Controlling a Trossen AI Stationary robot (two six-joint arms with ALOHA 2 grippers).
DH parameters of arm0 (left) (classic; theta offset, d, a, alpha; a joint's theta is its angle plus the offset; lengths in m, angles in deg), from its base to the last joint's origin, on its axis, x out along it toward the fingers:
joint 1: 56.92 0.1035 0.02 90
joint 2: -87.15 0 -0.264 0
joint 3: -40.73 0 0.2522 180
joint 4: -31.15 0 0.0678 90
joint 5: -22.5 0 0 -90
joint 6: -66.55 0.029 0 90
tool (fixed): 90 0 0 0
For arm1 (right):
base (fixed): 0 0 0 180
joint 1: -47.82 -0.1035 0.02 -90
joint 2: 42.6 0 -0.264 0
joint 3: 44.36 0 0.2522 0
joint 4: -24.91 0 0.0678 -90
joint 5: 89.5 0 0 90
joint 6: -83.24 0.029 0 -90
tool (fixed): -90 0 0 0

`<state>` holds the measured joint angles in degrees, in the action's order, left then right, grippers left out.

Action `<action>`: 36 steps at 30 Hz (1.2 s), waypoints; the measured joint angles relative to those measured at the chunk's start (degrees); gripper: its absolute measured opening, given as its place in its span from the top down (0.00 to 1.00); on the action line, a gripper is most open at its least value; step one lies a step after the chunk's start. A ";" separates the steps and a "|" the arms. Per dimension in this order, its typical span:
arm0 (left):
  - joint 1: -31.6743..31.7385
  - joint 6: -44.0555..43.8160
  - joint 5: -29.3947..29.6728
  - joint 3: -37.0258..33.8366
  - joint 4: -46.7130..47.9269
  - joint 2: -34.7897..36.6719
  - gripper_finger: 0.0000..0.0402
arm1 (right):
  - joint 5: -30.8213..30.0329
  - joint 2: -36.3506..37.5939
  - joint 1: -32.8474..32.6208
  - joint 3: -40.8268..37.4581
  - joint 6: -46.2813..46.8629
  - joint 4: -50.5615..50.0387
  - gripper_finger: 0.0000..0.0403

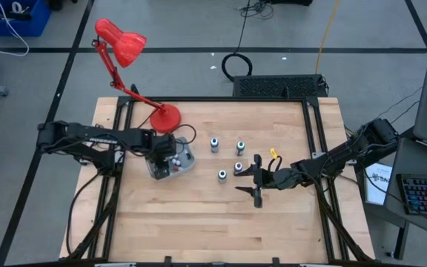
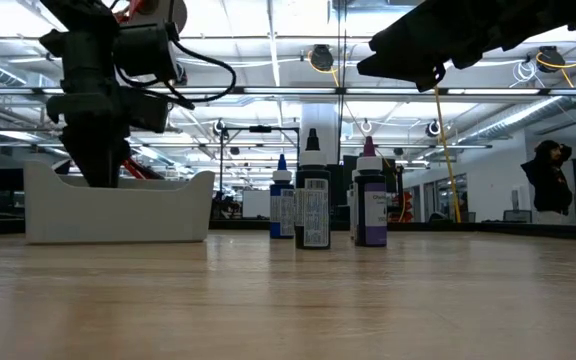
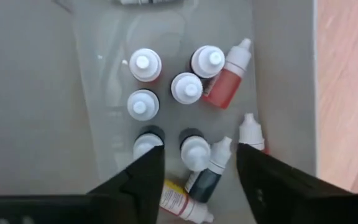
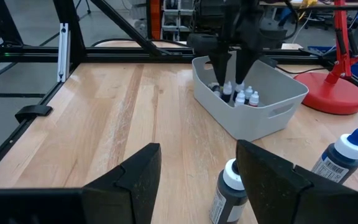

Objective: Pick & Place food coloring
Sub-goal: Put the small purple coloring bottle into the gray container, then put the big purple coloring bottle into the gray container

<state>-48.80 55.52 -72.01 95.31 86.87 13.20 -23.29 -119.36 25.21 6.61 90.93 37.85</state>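
Hovering over the grey tray (image 1: 186, 162), the left gripper (image 3: 194, 165) holds its fingers parted around nothing, above small food coloring bottles (image 3: 188, 88) standing and lying inside. Four more bottles (image 1: 215, 144) stand on the wooden table (image 1: 213, 222) beside the tray. The right gripper (image 1: 256, 183), fingers open and empty, waits just beyond them.

Grey floor (image 1: 35, 81) with dark lines, blue bin (image 1: 13, 16), keyboard (image 1: 425, 194), ceiling lights (image 2: 268, 20), person standing (image 2: 549, 180)
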 joint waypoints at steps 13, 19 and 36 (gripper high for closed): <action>-0.10 -1.94 -0.04 0.00 -0.61 13.34 0.35 | -0.04 0.00 0.00 -0.01 0.00 0.00 0.51; -2.15 3.40 0.09 0.02 -7.96 27.96 0.36 | -0.07 0.00 0.00 -0.01 0.09 -0.04 0.51; -6.82 8.79 11.78 -25.10 -24.61 72.08 0.36 | -0.09 0.00 0.00 0.02 0.85 -1.27 0.51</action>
<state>-55.62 64.31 -60.23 70.21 62.25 85.28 -23.38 -119.36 25.21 6.63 91.78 36.58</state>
